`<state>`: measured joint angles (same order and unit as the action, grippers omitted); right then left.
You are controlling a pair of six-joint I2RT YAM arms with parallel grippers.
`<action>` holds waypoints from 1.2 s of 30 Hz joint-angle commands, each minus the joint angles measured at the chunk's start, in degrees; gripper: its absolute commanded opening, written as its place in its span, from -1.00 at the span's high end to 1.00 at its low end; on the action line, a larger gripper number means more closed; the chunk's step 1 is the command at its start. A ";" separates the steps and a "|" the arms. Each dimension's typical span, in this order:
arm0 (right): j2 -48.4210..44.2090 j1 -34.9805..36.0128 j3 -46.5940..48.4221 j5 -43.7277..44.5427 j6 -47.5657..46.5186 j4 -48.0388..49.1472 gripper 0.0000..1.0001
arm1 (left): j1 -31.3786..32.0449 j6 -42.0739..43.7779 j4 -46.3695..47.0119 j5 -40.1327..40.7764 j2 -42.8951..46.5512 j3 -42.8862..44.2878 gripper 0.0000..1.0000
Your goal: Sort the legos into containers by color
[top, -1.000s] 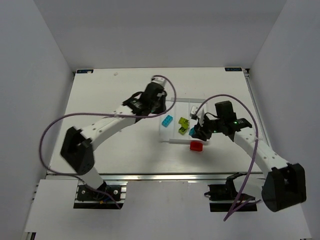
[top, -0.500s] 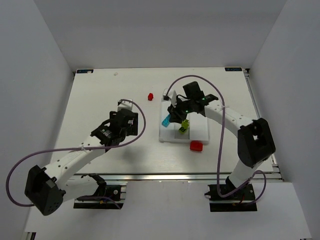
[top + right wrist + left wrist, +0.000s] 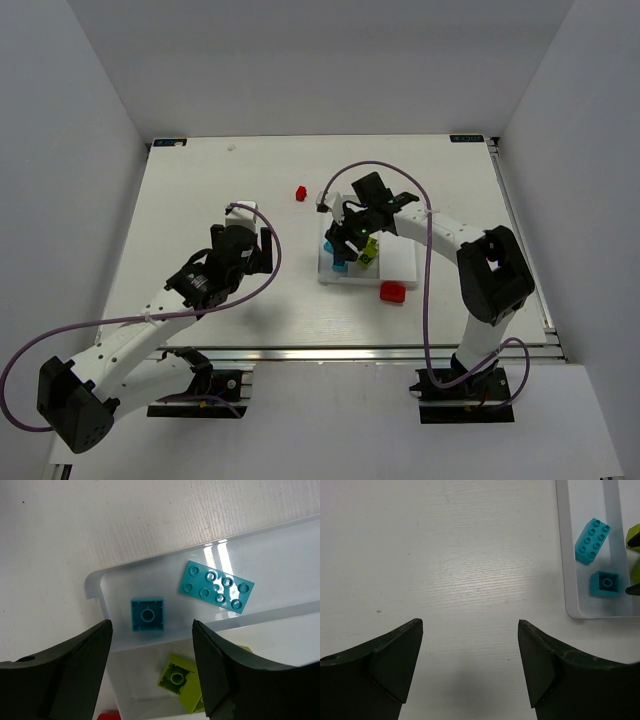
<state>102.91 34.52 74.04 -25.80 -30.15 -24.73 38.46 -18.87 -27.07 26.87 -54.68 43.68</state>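
The white tray [image 3: 400,255] has three long containers. In the left one lie two cyan legos: a long brick [image 3: 216,586] and a square one [image 3: 147,614] with its hollow side up. Lime legos [image 3: 180,677] lie in the middle container. One red lego [image 3: 392,291] rests on the table at the tray's near edge, another [image 3: 300,192] beyond its far left corner. My right gripper [image 3: 151,630] hovers open over the square cyan brick, holding nothing. My left gripper [image 3: 469,630] is open and empty above bare table, left of the tray [image 3: 562,555].
The tray's right container [image 3: 403,245] shows only white plastic. The right arm's purple cable [image 3: 345,180] loops above the tray's far side. White table [image 3: 200,190] stretches left and behind; grey walls close in on three sides.
The right arm swung from the tray's right side to its left container and opened; the square cyan brick now lies there. The left arm drew back from the tray and opened.
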 commanded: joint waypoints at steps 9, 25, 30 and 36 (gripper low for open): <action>-16.40 -2.70 -7.67 -6.79 -7.01 -1.89 0.02 | -0.05 0.59 1.32 -0.68 2.73 -0.53 -0.74; -36.20 -8.50 -25.00 8.93 -0.61 -18.33 -0.43 | -0.05 1.21 1.93 -1.82 7.92 -0.97 -0.74; -36.91 -10.18 -23.86 9.46 -1.48 -20.70 -0.71 | -0.05 1.30 2.02 -2.09 8.53 -1.14 -0.74; -32.78 -10.44 -23.06 9.01 -4.82 -25.37 -0.74 | -0.05 1.47 2.20 -2.26 8.71 -1.14 -0.74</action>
<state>68.47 24.27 49.28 -17.12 -32.99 -46.54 38.46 -18.00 -25.69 25.21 -47.03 43.31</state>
